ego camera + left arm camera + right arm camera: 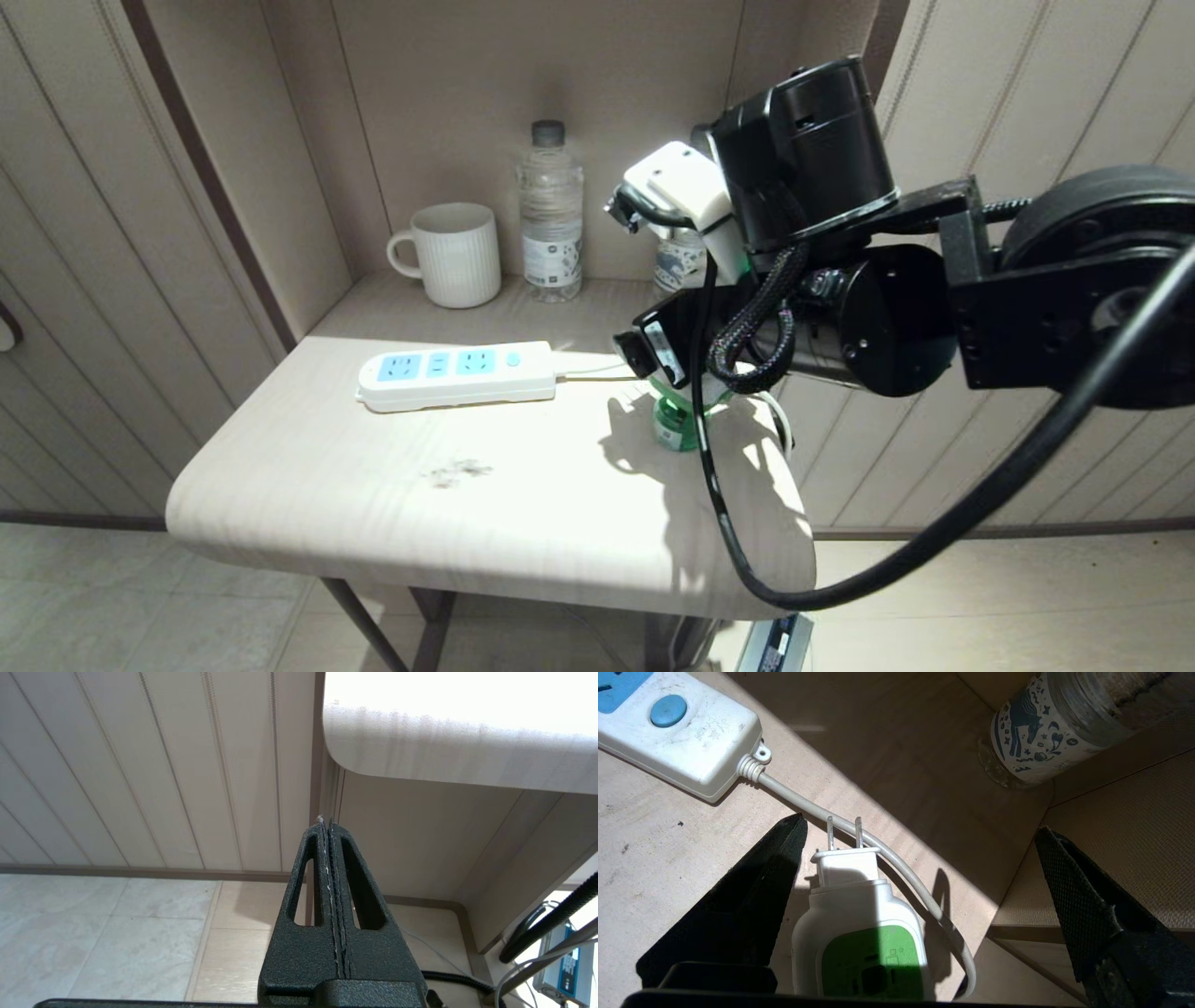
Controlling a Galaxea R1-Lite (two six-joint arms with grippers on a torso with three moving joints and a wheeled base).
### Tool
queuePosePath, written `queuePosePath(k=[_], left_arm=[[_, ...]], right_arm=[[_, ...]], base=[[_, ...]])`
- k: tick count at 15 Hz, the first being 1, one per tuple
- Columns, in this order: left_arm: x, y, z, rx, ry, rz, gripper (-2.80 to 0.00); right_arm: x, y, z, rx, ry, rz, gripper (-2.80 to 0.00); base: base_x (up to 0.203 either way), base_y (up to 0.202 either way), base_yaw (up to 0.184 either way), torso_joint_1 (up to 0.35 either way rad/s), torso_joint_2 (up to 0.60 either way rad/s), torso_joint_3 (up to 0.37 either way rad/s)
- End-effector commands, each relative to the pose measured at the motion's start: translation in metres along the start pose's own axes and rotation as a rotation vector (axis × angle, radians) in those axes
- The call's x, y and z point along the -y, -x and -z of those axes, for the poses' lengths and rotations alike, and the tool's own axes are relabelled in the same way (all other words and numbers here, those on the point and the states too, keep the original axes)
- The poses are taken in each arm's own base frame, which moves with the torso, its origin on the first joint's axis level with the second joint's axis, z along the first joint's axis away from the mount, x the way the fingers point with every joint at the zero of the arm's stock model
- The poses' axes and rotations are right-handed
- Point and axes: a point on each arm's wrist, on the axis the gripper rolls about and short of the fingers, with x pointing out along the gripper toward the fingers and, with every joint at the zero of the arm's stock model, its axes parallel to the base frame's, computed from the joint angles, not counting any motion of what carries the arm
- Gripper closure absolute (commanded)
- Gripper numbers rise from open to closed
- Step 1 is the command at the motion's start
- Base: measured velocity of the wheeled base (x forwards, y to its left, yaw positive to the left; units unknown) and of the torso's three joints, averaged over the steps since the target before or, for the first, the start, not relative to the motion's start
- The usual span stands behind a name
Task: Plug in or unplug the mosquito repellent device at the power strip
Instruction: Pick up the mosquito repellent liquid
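A white power strip [457, 375] with light-blue socket faces is seen; the mosquito repellent device [859, 933] is white with a green panel; the mug [455, 254] is white and ribbed.

Pale wood-grain table [485, 504] with rounded corners, set into a panelled wall niche, dark legs below. On top: white power strip [457, 375] with light-blue sockets, lying flat left of centre, its white cord [878, 858] running right. Green repellent device [680, 422] stands near the right edge, just beside the cord, unplugged. At the back: ribbed white mug [455, 254], clear water bottle [551, 215], second clear water bottle with patterned label. Small dark smudge [457, 472] mid-surface.
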Motion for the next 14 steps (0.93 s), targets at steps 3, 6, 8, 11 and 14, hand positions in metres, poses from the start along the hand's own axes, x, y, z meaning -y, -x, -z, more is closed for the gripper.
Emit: queuePosePath(k=[3,6,8,11,14], left_arm=[[0.0,0.0,0.0,-0.001,0.0,0.0,0.0],[0.0,0.0,0.0,-0.001,0.0,0.0,0.0],[0.0,0.0,0.0,-0.001,0.0,0.0,0.0],[0.0,0.0,0.0,-0.001,0.0,0.0,0.0],[0.0,0.0,0.0,-0.001,0.0,0.0,0.0]], right_arm=[[0.005,-0.009,0.002,-0.016,0.004,0.024,-2.8],[0.006,-0.009,0.002,-0.017,0.005,0.026,-2.8],[0.007,-0.008,0.002,-0.015,0.006,0.028,-2.8],[0.009,-0.01,0.003,-0.021,0.007,0.037,-2.8],[0.011,-0.011,0.003,-0.024,0.004,0.044,-2.8]], base=[[0.0,0.0,0.0,0.0,0.0,0.0],[0.0,0.0,0.0,0.0,0.0,0.0],[0.0,0.0,0.0,0.0,0.0,0.0],[0.0,0.0,0.0,0.0,0.0,0.0],[0.0,0.0,0.0,0.0,0.0,0.0]])
